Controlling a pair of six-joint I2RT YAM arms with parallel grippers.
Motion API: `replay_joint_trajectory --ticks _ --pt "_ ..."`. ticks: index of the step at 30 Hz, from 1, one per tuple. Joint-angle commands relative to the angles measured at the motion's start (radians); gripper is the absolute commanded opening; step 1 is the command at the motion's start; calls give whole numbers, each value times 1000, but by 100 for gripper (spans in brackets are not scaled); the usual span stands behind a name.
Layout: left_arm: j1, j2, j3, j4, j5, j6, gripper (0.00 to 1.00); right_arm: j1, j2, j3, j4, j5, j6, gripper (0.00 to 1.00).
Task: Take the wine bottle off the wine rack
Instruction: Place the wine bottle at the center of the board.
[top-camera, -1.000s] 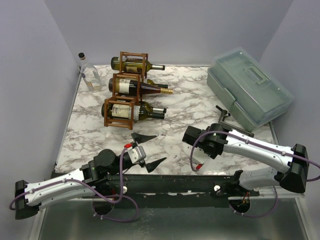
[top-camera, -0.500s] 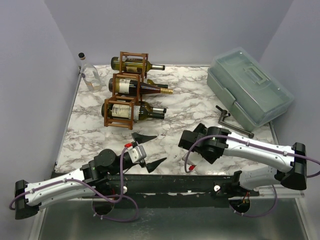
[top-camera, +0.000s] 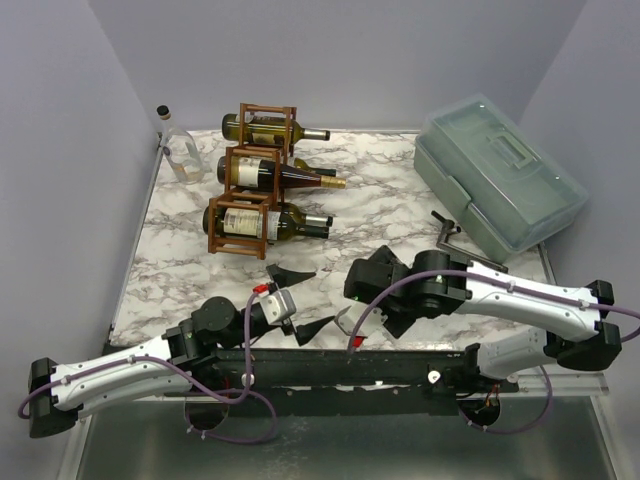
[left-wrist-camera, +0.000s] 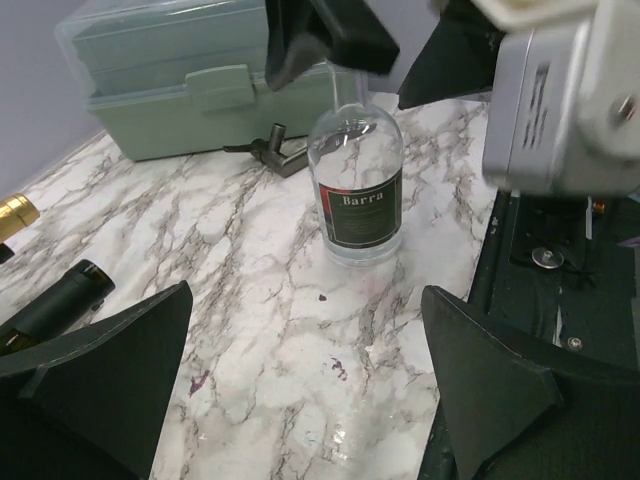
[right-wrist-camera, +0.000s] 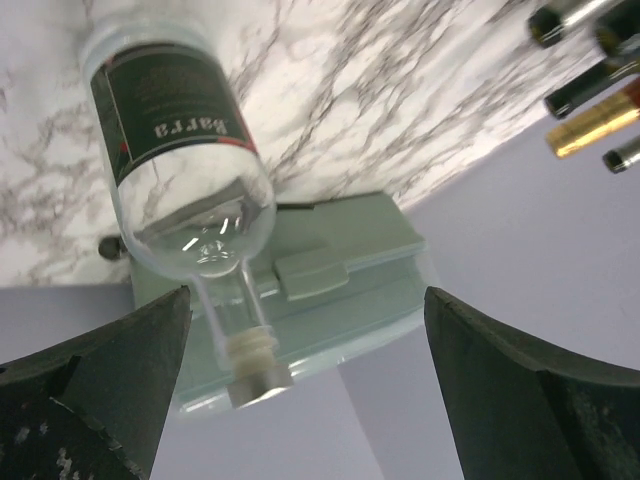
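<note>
The left gripper (top-camera: 308, 298) has its fingers spread wide with nothing between them. The right gripper (right-wrist-camera: 307, 293) is also wide open. A clear bottle (right-wrist-camera: 175, 130) stands on the table (top-camera: 390, 210) between its fingers, apparently untouched. The wine rack (top-camera: 250, 152) sits far left and holds 5 bottles lying flat, necks pointing right. The nearest wine bottle (top-camera: 288, 222) lies just beyond the left fingers, its long axis running roughly along their reach, so the left arm is the nearer of the 2.
</note>
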Motion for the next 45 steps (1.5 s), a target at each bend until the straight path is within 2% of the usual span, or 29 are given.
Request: replay_joint_trajectory --ticks 1,5,10,14,26,35,37,42,45 --pt "2 -10 26 -2 71 -11 98 10 19 146 -17 -227 77 100" --pt "4 -22 25 -3 99 -15 99 4 26 242 -14 -386 163 100" --pt "4 -3 40 8 114 -18 98 -68 18 395 1 -543 243 100" --pt "4 52 62 39 126 -28 98 -143 -24 427 67 -597 300 100" --pt "7 345 216 123 141 -187 99 -375 -155 367 333 -587 566 100" --pt "8 523 329 152 142 -200 98 -445 -230 165 604 -199 830 100" --pt "7 557 354 155 141 -199 98 -477 -249 104 687 -169 855 100" --pt "7 607 388 157 139 -195 99 -607 -257 4 848 -175 915 100" --pt "8 624 394 162 134 -192 99 -755 -222 -9 879 -294 977 100"
